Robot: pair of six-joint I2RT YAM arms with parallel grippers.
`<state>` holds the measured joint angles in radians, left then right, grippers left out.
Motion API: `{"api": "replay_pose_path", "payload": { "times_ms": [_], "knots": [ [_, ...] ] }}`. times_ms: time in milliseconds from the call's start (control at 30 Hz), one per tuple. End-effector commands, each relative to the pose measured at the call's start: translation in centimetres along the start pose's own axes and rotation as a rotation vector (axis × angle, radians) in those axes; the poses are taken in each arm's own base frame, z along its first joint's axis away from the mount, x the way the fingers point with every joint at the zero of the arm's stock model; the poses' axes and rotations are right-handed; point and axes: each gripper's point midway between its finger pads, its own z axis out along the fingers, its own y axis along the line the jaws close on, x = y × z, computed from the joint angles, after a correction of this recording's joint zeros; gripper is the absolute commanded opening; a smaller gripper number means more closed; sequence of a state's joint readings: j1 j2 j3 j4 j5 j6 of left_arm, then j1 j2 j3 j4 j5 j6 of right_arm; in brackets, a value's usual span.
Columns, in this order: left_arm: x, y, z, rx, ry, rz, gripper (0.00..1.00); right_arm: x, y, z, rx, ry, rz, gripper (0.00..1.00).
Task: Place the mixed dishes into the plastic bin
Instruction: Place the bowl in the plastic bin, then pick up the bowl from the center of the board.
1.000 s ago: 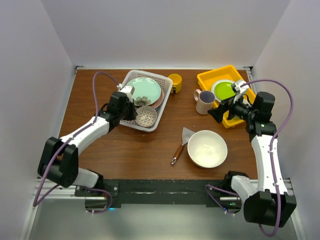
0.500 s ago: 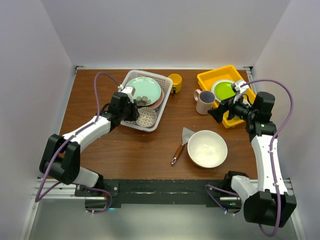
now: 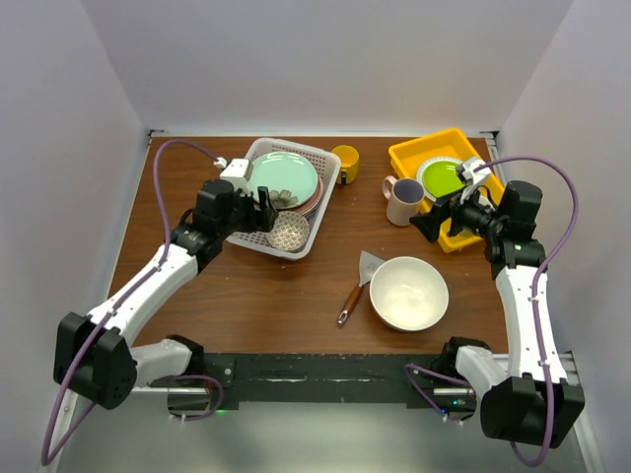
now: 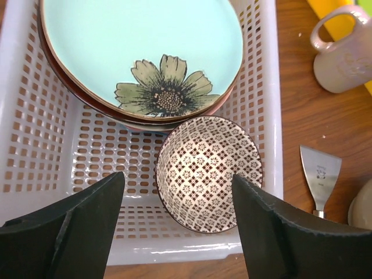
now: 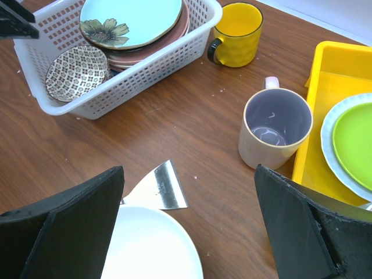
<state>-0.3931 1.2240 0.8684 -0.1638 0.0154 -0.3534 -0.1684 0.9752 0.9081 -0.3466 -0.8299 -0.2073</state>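
Left claw (image 4: 177, 179) gapes empty over the bowl (image 4: 209, 173), seemingly resting lower-centre in the bin (image 4: 35, 145); right claw (image 5: 187, 170) wide, empty.

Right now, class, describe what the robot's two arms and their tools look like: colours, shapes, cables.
Both the left arm and right arm have smooth white shells between bulky black joints, and a purple cable loops along each. The left tool and right tool each carry two broad, matte black, wedge-shaped fingers.
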Motion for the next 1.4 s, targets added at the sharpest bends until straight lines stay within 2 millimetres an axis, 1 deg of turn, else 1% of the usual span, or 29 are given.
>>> {"api": "replay_pose_path", "payload": {
  "times_ms": [0, 33, 67, 133, 167, 233, 267, 333, 367, 433, 467, 500, 600, 700, 900, 933, 967, 1100, 1133, 1167, 1200, 1267, 1333, 1367],
  "knots": [
    [-3.6, -0.2, -2.7, -0.008, -0.123, 0.055, 0.83, -0.5, 0.2, -0.1, -0.019, -0.014, -0.035, 0.98],
    [-3.8, -0.1, -3.1, -0.014, -0.131, 0.063, 0.84, -0.5, 0.2, -0.1, -0.018, -0.012, -0.036, 0.98],
    [-4.5, -0.2, -4.0, -0.013, -0.159, 0.068, 0.84, -0.4, 0.2, -0.1, -0.018, -0.011, -0.038, 0.98],
    [-4.8, -0.1, -4.8, -0.017, -0.18, 0.091, 0.86, -0.3, 0.2, 0.0, -0.023, -0.009, -0.044, 0.98],
    [-5.4, -0.2, -5.7, -0.012, -0.21, 0.103, 0.87, -0.2, 0.2, 0.0, -0.027, -0.006, -0.044, 0.98],
    [-5.4, 0.0, -6.4, -0.018, -0.22, 0.136, 0.88, -0.1, 0.5, 0.0, -0.048, -0.005, -0.058, 0.98],
    [-5.8, 0.0, -7.1, -0.016, -0.244, 0.146, 0.89, -0.1, 0.7, 0.0, -0.057, -0.004, -0.062, 0.98],
    [-5.2, 0.3, -7.4, -0.02, -0.246, 0.174, 0.91, 0.1, 1.1, 0.0, -0.084, -0.004, -0.085, 0.98],
    [-5.3, 0.3, -8.0, -0.017, -0.262, 0.185, 0.91, 0.1, 1.2, 0.0, -0.096, -0.004, -0.092, 0.98],
    [-4.4, 0.8, -8.0, -0.029, -0.258, 0.207, 0.95, 0.3, 1.5, 0.0, -0.119, -0.002, -0.114, 0.98],
    [-4.5, 1.0, -8.4, -0.034, -0.274, 0.208, 0.96, 0.4, 1.6, 0.0, -0.129, -0.001, -0.12, 0.98],
    [-3.8, 1.4, -8.3, -0.044, -0.273, 0.213, 1.0, 0.5, 1.7, 0.0, -0.136, 0.0, -0.124, 0.98],
    [-3.5, 1.7, -8.8, -0.054, -0.288, 0.223, 1.0, 1.1, 2.1, 0.1, -0.172, 0.012, -0.145, 0.98],
    [-3.4, 2.1, -9.3, -0.071, -0.296, 0.221, 1.0, 1.4, 2.8, -0.2, -0.211, 0.013, -0.181, 0.98],
    [-3.4, 2.0, -9.8, -0.063, -0.315, 0.22, 1.0, 1.9, 3.3, -0.6, -0.24, 0.035, -0.229, 0.98],
    [-3.4, 2.0, -9.9, -0.06, -0.318, 0.219, 1.0, 1.6, 3.4, -0.7, -0.247, 0.03, -0.258, 0.98],
    [-3.4, 1.9, -9.9, -0.057, -0.319, 0.219, 1.0, 1.8, 3.6, -0.8, -0.258, 0.039, -0.251, 0.98],
    [-3.4, 1.7, -10.3, -0.044, -0.329, 0.22, 1.0, 1.7, 4.2, -1.0, -0.311, 0.039, -0.275, 0.98],
    [-3.6, 1.7, -10.5, -0.044, -0.337, 0.218, 1.0, 1.9, 4.2, -0.9, -0.326, 0.041, -0.304, 0.98],
    [-3.6, 1.7, -10.5, -0.045, -0.338, 0.218, 1.0, 2.5, 4.7, -1.2, -0.351, 0.06, -0.293, 0.98],
    [-3.6, 1.7, -10.6, -0.047, -0.343, 0.217, 1.0, 2.5, 4.8, -1.2, -0.377, 0.048, -0.357, 0.98],
    [-3.8, 1.6, -10.9, -0.043, -0.354, 0.215, 1.0, 2.8, 5.0, -1.2, -0.399, 0.065, -0.333, 0.98],
    [-3.8, 1.6, -11.0, -0.04, -0.36, 0.213, 1.0, 2.9, 4.6, -1.0, -0.408, 0.082, -0.34, 0.98],
    [-3.7, 1.6, -11.0, -0.039, -0.358, 0.215, 1.0, 3.3, 4.9, -1.2, -0.422, 0.105, -0.319, 0.98]
  ]
}}
